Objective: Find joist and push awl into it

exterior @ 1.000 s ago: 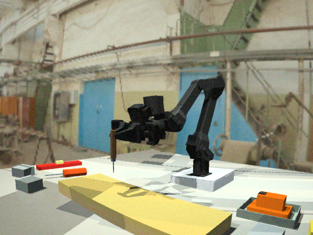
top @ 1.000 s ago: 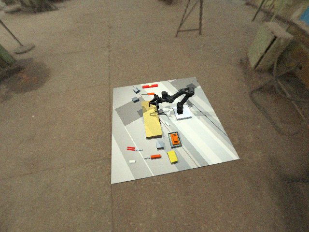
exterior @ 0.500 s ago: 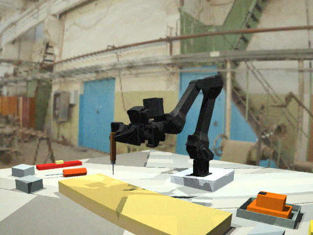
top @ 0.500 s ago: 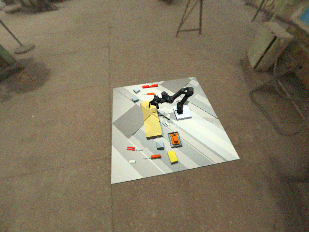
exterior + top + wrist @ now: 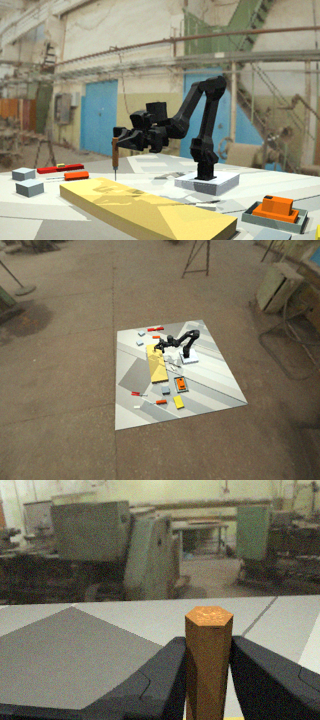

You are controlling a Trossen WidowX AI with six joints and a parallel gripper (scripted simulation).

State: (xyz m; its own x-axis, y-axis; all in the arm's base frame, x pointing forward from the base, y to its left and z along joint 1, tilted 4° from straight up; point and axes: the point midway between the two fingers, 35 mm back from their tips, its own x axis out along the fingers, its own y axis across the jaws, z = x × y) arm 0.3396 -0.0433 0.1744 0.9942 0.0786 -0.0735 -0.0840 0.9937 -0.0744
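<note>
Awl [image 5: 115, 152] hangs upright between the closed fingers of the gripper [image 5: 119, 139], which clamp its brown wooden handle near the top; in the wrist view the handle [image 5: 208, 687] fills the gap between both dark fingers. Its thin metal point is at the far end of the yellow floor panel [image 5: 144, 209], close to the short far edge, and seems to touch or almost touch the surface; I cannot tell which. Along the panel toward its near end the top has much free room, and both long edges are open.

Beyond the far edge lie an orange screwdriver [image 5: 76, 175] and a red level [image 5: 59, 168], low and apart from the awl. Two grey blocks [image 5: 29, 187] stand to the left of the panel, well apart from the gripper. The stud finder [image 5: 276, 208], orange, sits in the grey tray [image 5: 268, 223] on the right, near the panel's near end. The arm rises from a white base [image 5: 224, 183] behind the panel.
</note>
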